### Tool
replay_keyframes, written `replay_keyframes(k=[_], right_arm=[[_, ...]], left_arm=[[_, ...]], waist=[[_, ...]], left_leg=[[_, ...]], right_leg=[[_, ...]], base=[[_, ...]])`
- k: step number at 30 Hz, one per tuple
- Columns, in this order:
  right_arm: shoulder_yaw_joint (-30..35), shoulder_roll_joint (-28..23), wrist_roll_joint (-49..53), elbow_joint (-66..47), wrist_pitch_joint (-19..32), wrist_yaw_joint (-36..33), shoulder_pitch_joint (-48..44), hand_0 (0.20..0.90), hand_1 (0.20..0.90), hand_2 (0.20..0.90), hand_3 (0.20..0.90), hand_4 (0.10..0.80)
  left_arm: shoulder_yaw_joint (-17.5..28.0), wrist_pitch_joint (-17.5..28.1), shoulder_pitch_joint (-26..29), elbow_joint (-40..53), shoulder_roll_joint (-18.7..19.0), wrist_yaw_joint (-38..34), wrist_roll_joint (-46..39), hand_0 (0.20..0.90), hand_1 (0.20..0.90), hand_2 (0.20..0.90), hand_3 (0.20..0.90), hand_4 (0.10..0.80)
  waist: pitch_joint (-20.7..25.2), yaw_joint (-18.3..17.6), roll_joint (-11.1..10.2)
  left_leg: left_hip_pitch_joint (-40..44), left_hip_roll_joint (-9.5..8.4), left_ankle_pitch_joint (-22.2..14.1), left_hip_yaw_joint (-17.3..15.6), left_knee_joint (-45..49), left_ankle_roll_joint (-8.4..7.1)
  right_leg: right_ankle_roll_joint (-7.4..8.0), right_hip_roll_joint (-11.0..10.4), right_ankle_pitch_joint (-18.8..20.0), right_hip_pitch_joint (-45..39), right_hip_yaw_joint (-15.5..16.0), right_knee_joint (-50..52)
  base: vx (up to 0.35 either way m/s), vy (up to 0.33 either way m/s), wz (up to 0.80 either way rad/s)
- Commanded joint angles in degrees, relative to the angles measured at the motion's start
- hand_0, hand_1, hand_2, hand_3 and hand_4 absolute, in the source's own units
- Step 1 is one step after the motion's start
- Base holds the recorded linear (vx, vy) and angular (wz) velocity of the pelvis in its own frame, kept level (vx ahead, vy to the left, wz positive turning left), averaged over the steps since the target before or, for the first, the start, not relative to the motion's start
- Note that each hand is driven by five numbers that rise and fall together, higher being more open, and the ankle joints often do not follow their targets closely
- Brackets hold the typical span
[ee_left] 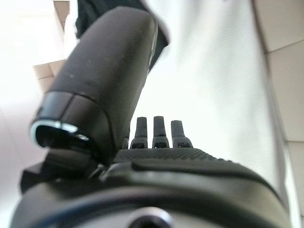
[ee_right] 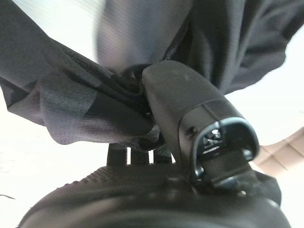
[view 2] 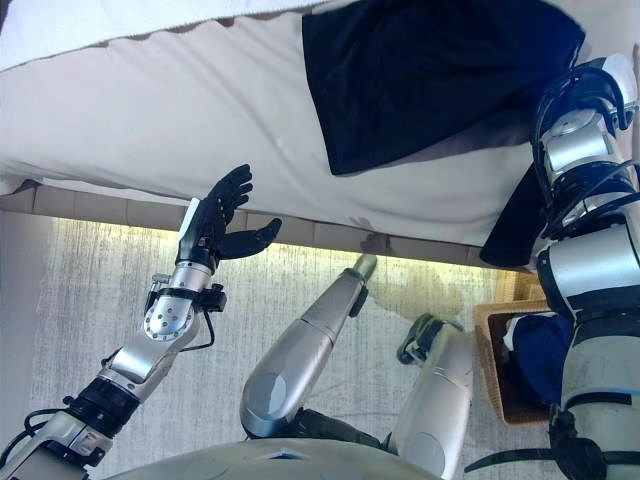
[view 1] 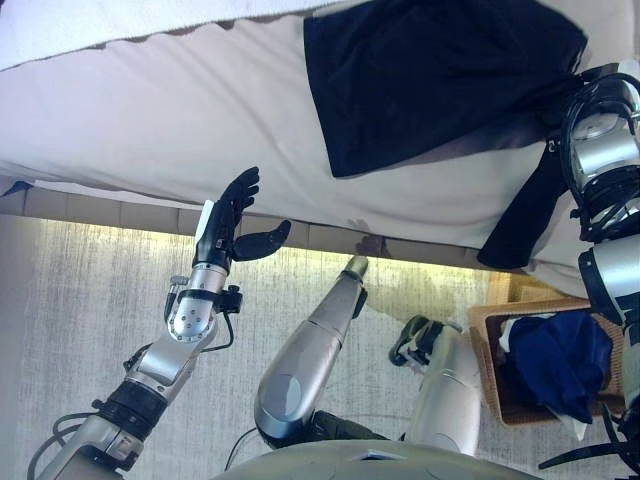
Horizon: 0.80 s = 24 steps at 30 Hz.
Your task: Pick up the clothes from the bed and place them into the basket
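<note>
Black garment, rumpled on the bed, pinched in right hand fingers; left hand fingers spread.

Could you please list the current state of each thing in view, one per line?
Black garment: spread on the bed, one end gripped.
Right hand: shut on the black garment.
Left hand: open, empty, raised near the bed's edge.
Bed: otherwise bare.
Wicker basket: on the floor, holding blue clothes.
</note>
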<state>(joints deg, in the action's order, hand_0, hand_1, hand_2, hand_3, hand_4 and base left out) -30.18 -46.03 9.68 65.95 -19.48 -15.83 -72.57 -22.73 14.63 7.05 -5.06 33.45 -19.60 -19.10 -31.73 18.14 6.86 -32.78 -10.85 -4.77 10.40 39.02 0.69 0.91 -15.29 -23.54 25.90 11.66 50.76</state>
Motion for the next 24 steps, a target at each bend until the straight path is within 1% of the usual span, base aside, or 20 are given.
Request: replay_keyframes(k=[1,2,3,5,9,13,15,18,21,24], right_arm=[[-2.29,-5.18,-0.02,-4.67,5.52,-2.28,-5.28,0.3,0.3,0.3,0.2,0.1],[-1.99,-5.21,0.64,-4.95,5.86,-2.12,-5.1,0.3,0.3,0.3,0.2,0.1],[-1.66,-5.39,1.16,-5.05,6.22,-2.01,-4.99,0.3,0.3,0.3,0.2,0.1],[-1.21,-5.83,2.48,-5.78,6.54,-1.48,-4.58,0.3,0.3,0.3,0.2,0.1],[-0.87,-6.85,4.48,-6.58,7.14,-0.43,-4.5,0.3,0.3,0.3,0.2,0.1],[0.5,-7.9,10.12,-8.36,8.85,0.63,-3.6,0.3,0.3,0.3,0.2,0.1],[1.69,-8.44,12.14,-9.73,9.34,1.49,-2.75,0.3,0.3,0.3,0.2,0.1],[3.16,-9.07,14.46,-12.21,10.13,2.46,-1.95,0.3,0.3,0.3,0.2,0.1],[3.83,-10.06,16.32,-14.34,11.13,2.09,-1.73,0.3,0.3,0.3,0.2,0.1],[3.17,-11.36,15.82,-14.51,12.45,1.97,-3.32,0.3,0.3,0.3,0.2,0.1]], left_arm=[[3.51,2.29,2.27,2.83,0.55,-0.8,1.35,0.9,0.9,0.9,0.9,0.8],[3.39,2.11,2.51,2.39,0.47,-0.83,1.43,0.9,0.9,0.9,0.9,0.8],[3.25,1.91,2.78,2.41,0.42,-1.02,1.63,0.9,0.9,0.9,0.9,0.8],[3.19,0.42,3.6,2.12,0.1,-1.4,1.83,0.9,0.9,0.9,0.9,0.8],[2.96,-0.8,4.12,0.87,-0.27,-1.51,1.48,0.9,0.9,0.9,0.9,0.8],[2.55,-2.74,4.32,-0.95,-0.79,-0.88,1.92,0.9,0.9,0.9,0.9,0.8],[2.43,-4.3,3.91,-1.84,-1.14,-0.26,1.81,0.9,0.9,0.9,0.9,0.8],[2.44,-5.59,4.04,-3.07,-0.95,-0.02,1.85,0.9,0.9,0.9,0.9,0.8],[2.19,-6.75,4.33,-4.21,-0.95,-0.19,1.33,0.9,0.9,0.9,0.9,0.8],[1.91,-7.39,4.7,-5.87,-1.1,-0.1,0.94,0.9,0.9,0.9,0.9,0.8]], waist=[[2.45,-0.51,-2.75],[3.05,-0.65,-3.17],[3.44,-0.78,-3.22],[5.08,-1.28,-4.3],[7.77,-2.1,-5.66],[11.19,-3.29,-7.48],[13.77,-4.09,-8.4],[17.12,-5.47,-9.63],[19.68,-6.69,-10.41],[21.41,-7.43,-10.83]], left_leg=[[7.88,2.4,-6.75,-3.25,-1.74,1.5],[9.13,2.71,-6.6,-3.12,-3.04,1.43],[9.6,2.99,-4.7,-2.9,-4.81,1.42],[12.74,3.94,-4.11,-2.6,-7.91,1.13],[17.17,5.09,-2.91,-2.14,-12.1,0.5],[22.79,6.21,-1.89,-2.06,-17.56,-0.07],[26.07,6.72,-0.61,-2.21,-21.07,-0.47],[29.11,7.27,0.43,-3.28,-25.31,-0.37],[31.5,7.55,1.3,-4.13,-28.97,-0.24],[33.38,7.95,2.64,-5.19,-32.55,-0.38]], right_leg=[[-3.05,3.2,5.31,-6.16,4.62,-3.68],[-2.93,3.33,5.64,-7.48,4.68,-5.2],[-3.27,3.38,7.45,-8.08,5.36,-7.08],[-2.99,3.9,8.63,-11.6,5.55,-11.41],[-2.81,5.26,10.28,-16.75,5.3,-18.04],[-2.23,6.51,12.41,-22.33,4.65,-25.76],[-1.75,7.25,13.79,-25.42,4.19,-30.18],[-0.54,7.57,16.93,-27.46,3.16,-34.23],[0.23,8.4,19.05,-28.72,1.9,-37.57],[1.14,8.72,21.32,-29.62,1.71,-40.24]], base=[[0.035,0.003,-0.08],[-0.029,0.025,-0.13],[-0.019,0.014,-0.17],[0.018,-0.003,-0.16],[0.062,-0.009,-0.09],[0.095,-0.008,-0.09],[0.147,-0.001,-0.14],[0.095,0.008,-0.07],[0.048,0.007,-0.18],[0.008,0.017,-0.17]])
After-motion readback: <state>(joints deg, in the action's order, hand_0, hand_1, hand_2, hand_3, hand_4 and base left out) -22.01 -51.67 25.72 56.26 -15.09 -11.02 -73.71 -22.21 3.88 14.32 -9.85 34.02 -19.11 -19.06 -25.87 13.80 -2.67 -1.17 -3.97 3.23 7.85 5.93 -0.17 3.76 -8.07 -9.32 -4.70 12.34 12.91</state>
